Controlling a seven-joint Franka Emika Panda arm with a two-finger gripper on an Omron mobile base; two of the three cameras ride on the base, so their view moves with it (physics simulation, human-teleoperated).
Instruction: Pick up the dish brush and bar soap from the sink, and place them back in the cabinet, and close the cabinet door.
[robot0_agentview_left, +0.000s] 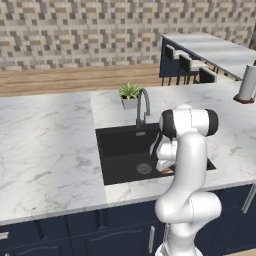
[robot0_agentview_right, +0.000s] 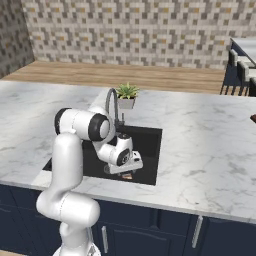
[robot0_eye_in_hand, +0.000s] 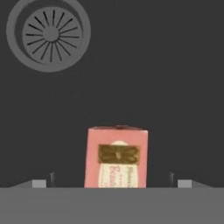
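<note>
I have the arm bent down into the sink, the black one set in the white counter. Through the hand camera I see the soap right in front of me. It is a small pink bar with a gold label, and it lies flat on the dark sink floor. My gripper has its jaws wide apart. One tip sits at about 8 o'clock from the soap and the other at about 4 o'clock, so the soap lies between them. Neither tip touches it. The round grey drain is at about 11 o'clock from the soap, well apart from it. From the right base camera I see the soap as a tiny orange bit just under my hand. The tap stands at the back of the sink, with a little plant just behind it.
</note>
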